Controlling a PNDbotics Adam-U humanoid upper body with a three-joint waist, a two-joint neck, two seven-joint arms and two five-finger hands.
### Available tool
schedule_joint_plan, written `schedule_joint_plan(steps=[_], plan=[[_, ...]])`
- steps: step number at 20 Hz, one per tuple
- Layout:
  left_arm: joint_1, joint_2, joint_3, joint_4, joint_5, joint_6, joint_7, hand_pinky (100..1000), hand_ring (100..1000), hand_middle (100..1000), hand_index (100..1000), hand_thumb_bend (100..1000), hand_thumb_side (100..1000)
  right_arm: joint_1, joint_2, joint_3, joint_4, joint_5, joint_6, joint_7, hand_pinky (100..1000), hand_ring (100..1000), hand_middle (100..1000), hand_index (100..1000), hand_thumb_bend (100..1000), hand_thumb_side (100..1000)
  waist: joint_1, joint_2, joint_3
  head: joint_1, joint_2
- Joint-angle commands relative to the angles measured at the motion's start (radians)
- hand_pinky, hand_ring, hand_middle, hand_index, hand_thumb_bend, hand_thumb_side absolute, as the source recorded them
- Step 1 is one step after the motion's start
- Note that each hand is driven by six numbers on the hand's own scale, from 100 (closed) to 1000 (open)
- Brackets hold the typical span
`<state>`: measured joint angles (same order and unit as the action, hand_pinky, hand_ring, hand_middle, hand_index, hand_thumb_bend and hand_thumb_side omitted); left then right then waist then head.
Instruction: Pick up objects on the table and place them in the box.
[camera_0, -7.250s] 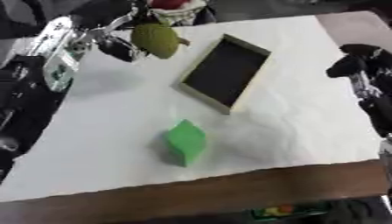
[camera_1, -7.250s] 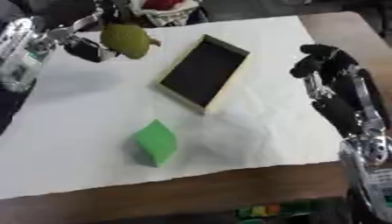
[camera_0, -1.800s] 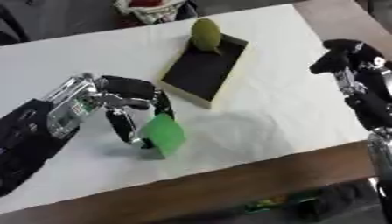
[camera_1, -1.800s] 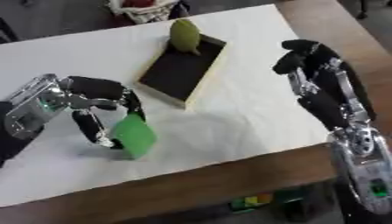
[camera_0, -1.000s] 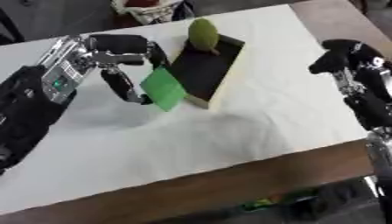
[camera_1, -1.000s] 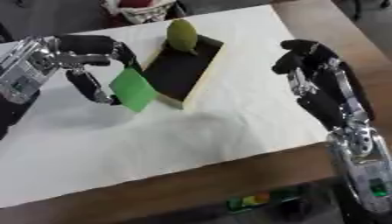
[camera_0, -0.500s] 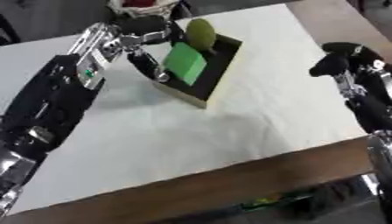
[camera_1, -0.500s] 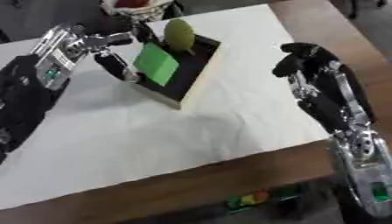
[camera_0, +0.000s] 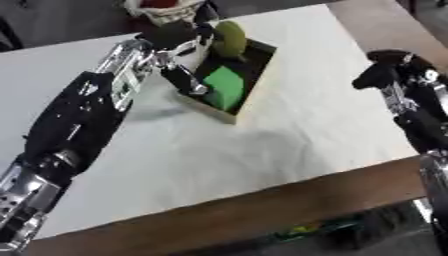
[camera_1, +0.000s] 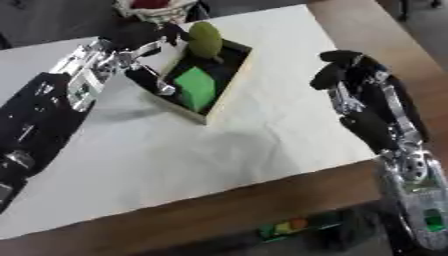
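Left hand (camera_0: 179, 60) over the left wall of the box (camera_0: 259, 80), fingers spread apart and pointing sideways, just beside the green block (camera_0: 225, 88) but apart from it. The green block lies in the near half of the box; a yellow-green pear-shaped fruit (camera_1: 206, 39) lies tilted in the far half. Right hand (camera_1: 337, 70) hangs over the white-covered worktop (camera_0: 289, 130) at right (well apart from the box), fingers curled, holding nothing.

block (camera_0: 226, 88) bright green | pear (camera_1: 206, 39) olive green | box (camera_0: 255, 81) tan, black inside | cloth (camera_0: 306, 115) white
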<state>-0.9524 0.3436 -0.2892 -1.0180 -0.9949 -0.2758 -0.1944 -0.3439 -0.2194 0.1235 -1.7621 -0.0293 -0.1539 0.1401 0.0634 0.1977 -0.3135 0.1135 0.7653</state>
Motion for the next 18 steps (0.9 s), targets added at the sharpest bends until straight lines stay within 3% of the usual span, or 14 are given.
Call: schedule_joint_plan(steps=[1,5,11,18], plan=[[-0.007,0.013,0.032,-0.018,-0.024,0.006,0.062,759,743,786,906,468,302,-0.015,-0.004,-0.006,-0.01,-0.005,-0.001,-0.001,643,599,536,753,100,501,-0.009,-0.014,0.005,-0.004,0.005],[0.032,0.049,0.06,-0.099,0.038,0.003,0.135,725,711,737,875,317,281,-0.013,-0.007,-0.013,-0.01,-0.001,-0.002,-0.006,643,599,536,753,100,499,-0.011,-0.013,0.024,-0.018,0.005],[0.154,0.117,0.125,-0.274,0.146,-0.012,0.244,685,672,682,834,116,300,-0.007,-0.012,-0.028,-0.008,0.006,-0.002,-0.022,643,599,536,753,100,498,-0.018,-0.013,0.064,-0.042,0.005],[0.351,0.147,0.218,-0.476,0.27,0.009,0.368,661,650,645,799,100,360,0.0,-0.018,-0.042,-0.006,0.013,-0.001,-0.041,643,599,536,752,100,494,-0.032,-0.014,0.135,-0.059,0.005]])
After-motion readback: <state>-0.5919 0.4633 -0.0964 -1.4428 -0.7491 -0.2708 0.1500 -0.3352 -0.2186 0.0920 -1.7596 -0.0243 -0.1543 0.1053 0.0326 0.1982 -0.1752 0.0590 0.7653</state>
